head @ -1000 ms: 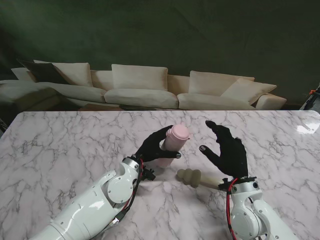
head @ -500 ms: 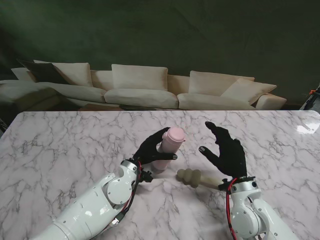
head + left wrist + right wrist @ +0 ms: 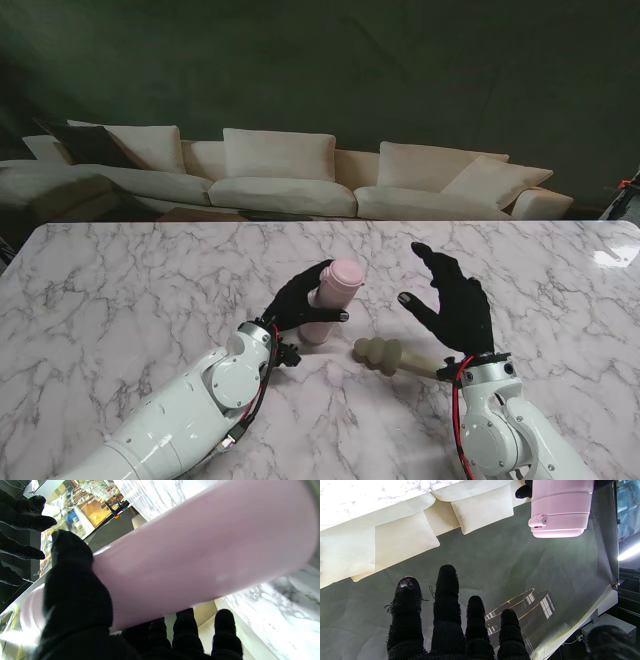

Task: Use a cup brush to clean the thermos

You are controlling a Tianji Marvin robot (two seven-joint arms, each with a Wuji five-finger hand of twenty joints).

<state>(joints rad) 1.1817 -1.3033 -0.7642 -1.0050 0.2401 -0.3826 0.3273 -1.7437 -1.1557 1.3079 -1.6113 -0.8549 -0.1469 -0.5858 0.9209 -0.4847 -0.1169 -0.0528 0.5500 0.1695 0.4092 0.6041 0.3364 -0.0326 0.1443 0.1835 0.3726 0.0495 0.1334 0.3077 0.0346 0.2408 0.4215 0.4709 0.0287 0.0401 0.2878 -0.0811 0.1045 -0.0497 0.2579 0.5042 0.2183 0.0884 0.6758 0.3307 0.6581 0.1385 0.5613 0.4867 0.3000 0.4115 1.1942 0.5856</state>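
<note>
Robot's left hand [image 3: 303, 300] grips the pink thermos [image 3: 332, 293] around its body, w/ fingers wrapped on the far side and thumb [image 3: 72, 580] over the near side, per the left wrist view. Thermos stands near the middle of the marble table [image 3: 130, 290], long axis tilted, lid end leaning up and toward the robot's right; whether its base touches the table cannot be told. Lid looks to be on, seen from the right wrist cam [image 3: 558, 510].

Right hand [image 3: 455, 300] hangs in the air, fingers spread, grasping nothing, just right of the thermos top and apart from it. The cup brush [image 3: 385, 354] lies flat on the table betw. the two arms, nearer to the robot than the right palm; foam head points toward the left arm, handle runs toward the right wrist. Right hand is the free one and the closer to that handle, so a pickup would prob. fall to it, reaching down and back.
</note>
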